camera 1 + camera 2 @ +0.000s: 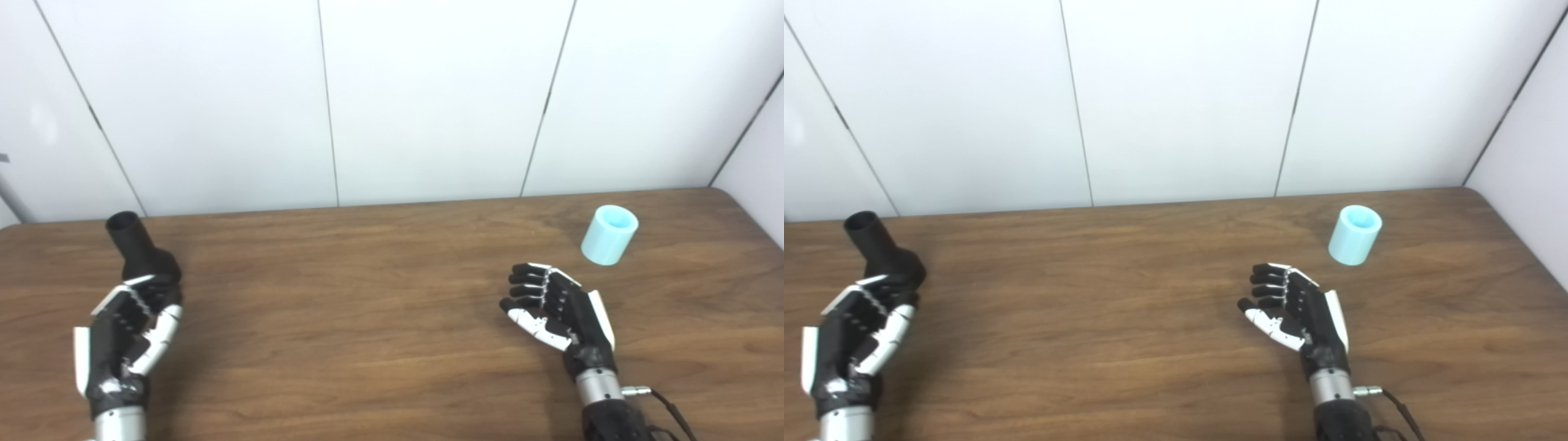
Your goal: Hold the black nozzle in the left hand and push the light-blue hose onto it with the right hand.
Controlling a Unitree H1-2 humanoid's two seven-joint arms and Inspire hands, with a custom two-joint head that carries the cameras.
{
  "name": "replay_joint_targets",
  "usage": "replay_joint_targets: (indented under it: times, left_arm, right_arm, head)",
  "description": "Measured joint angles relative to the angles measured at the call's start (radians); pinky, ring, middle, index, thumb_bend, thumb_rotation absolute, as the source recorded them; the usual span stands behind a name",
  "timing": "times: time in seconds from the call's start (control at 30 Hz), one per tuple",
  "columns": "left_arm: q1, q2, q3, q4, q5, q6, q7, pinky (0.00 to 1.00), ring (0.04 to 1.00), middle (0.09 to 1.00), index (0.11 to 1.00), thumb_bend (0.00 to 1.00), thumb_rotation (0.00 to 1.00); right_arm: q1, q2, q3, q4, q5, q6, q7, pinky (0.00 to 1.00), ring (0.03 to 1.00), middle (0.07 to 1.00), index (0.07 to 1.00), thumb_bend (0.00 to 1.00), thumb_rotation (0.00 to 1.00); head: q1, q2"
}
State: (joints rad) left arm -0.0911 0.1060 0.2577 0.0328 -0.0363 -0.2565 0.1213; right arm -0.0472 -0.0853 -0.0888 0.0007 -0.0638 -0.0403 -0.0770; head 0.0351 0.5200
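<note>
Black nozzle (142,251) stands just beyond the empty, loosely curled left hand (125,334); light-blue hose (609,235) stands near the empty, loosely curled right hand (560,306).

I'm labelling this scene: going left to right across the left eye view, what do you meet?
left hand → black nozzle → right hand → light-blue hose, all over the wooden table.

You see brown wooden table (380,318), grain running left to right, rounded far right corner. Behind it you have white panelled wall (429,98), thin dark seams between panels. Side wall (1528,153) meets it at right.
</note>
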Motion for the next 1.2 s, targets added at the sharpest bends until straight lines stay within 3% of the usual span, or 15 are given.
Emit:
replay_joint_targets:
  times: [0.3, 0.4, 0.67, 0.73, 0.8, 0.9, 0.97, 1.07, 1.2]
  left_arm:
    - [-0.006, -0.050, 0.074, -0.012, 0.136, 0.020, 0.197, 0.52, 0.553, 0.568, 0.492, 0.51, 0.07]
    - [-0.011, -0.060, 0.074, -0.012, 0.187, 0.037, 0.241, 0.48, 0.514, 0.556, 0.492, 0.51, 0.07]
    - [-0.054, -0.087, 0.045, -0.016, 0.282, 0.129, 0.309, 0.49, 0.591, 0.626, 0.493, 0.51, 0.07]
    - [-0.063, -0.090, 0.037, -0.018, 0.290, 0.140, 0.313, 0.38, 0.474, 0.670, 0.602, 0.67, 0.12]
    - [-0.071, -0.093, 0.029, -0.026, 0.283, 0.178, 0.304, 0.32, 0.407, 0.717, 0.677, 0.77, 0.15]
    - [-0.071, -0.093, 0.012, -0.039, 0.283, 0.233, 0.289, 0.55, 0.686, 0.780, 0.749, 0.91, 0.19]
    - [-0.071, -0.085, 0.002, -0.043, 0.286, 0.269, 0.275, 0.63, 0.781, 0.828, 0.799, 0.96, 0.23]
    - [-0.071, -0.059, -0.023, -0.047, 0.289, 0.331, 0.243, 0.77, 0.848, 0.860, 0.848, 1.00, 0.25]
    - [-0.073, -0.019, -0.047, -0.044, 0.301, 0.367, 0.213, 0.79, 0.855, 0.862, 0.863, 1.00, 0.28]
  right_arm:
    - [-0.007, -0.032, -0.021, 0.020, 0.072, -0.003, 0.041, 0.56, 0.636, 0.666, 0.663, 0.34, 0.00]
    - [-0.016, -0.037, -0.033, 0.031, 0.100, -0.004, 0.056, 0.58, 0.652, 0.681, 0.681, 0.32, 0.00]
    - [-0.049, -0.100, -0.060, 0.096, 0.136, -0.030, 0.087, 0.58, 0.654, 0.688, 0.683, 0.32, 0.00]
    - [-0.051, -0.108, -0.065, 0.101, 0.140, -0.031, 0.091, 0.60, 0.667, 0.698, 0.693, 0.32, 0.00]
    - [-0.051, -0.108, -0.069, 0.101, 0.149, -0.021, 0.092, 0.60, 0.668, 0.698, 0.695, 0.32, 0.00]
    - [-0.051, -0.109, -0.077, 0.104, 0.163, -0.012, 0.103, 0.59, 0.665, 0.694, 0.687, 0.33, 0.03]
    - [-0.051, -0.112, -0.078, 0.107, 0.166, -0.012, 0.112, 0.56, 0.646, 0.680, 0.665, 0.34, 0.09]
    - [-0.052, -0.120, -0.078, 0.112, 0.165, -0.025, 0.120, 0.54, 0.630, 0.664, 0.646, 0.33, 0.12]
    - [-0.058, -0.129, -0.078, 0.124, 0.164, -0.043, 0.125, 0.55, 0.627, 0.660, 0.648, 0.32, 0.13]
  head:
    - [0.130, -0.009]
    - [0.203, -0.008]
    - [0.394, 0.003]
    - [0.410, -0.003]
    - [0.423, -0.008]
    - [0.445, -0.011]
    - [0.454, -0.012]
    - [0.462, -0.014]
    - [0.463, -0.017]
